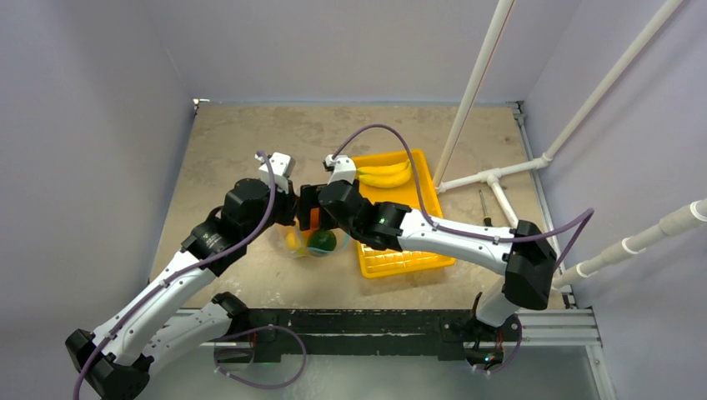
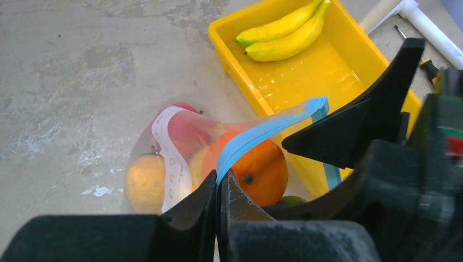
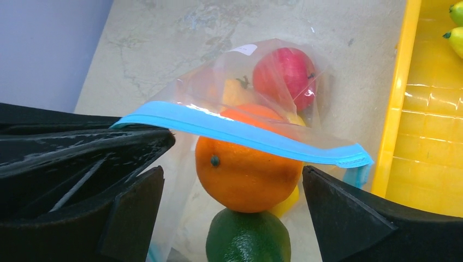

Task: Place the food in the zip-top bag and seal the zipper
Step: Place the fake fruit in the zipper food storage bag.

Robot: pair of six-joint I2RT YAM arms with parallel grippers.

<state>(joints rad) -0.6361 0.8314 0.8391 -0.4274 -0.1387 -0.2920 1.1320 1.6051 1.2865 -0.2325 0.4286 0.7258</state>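
Beside the yellow rectangular plastic tray [image 2: 306, 82], the clear floppy zip-top bag [image 3: 229, 65] sits on the table with a red toy fruit [image 3: 284, 71] inside. Left gripper [image 2: 221, 177] is clamped tight on the teal-blue zipper strip [image 3: 245, 134]. Right gripper [image 3: 232, 174] gapes wide and holds nothing, straddling the glossy orange [image 2: 262, 166] at the mouth. Risk: the orange bulges under the strip, so sealing could jam or squeeze it out.

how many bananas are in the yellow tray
2. One banana lies at the far end of the yellow tray, the second banana right beside it. Nothing else in the tray could hide more.
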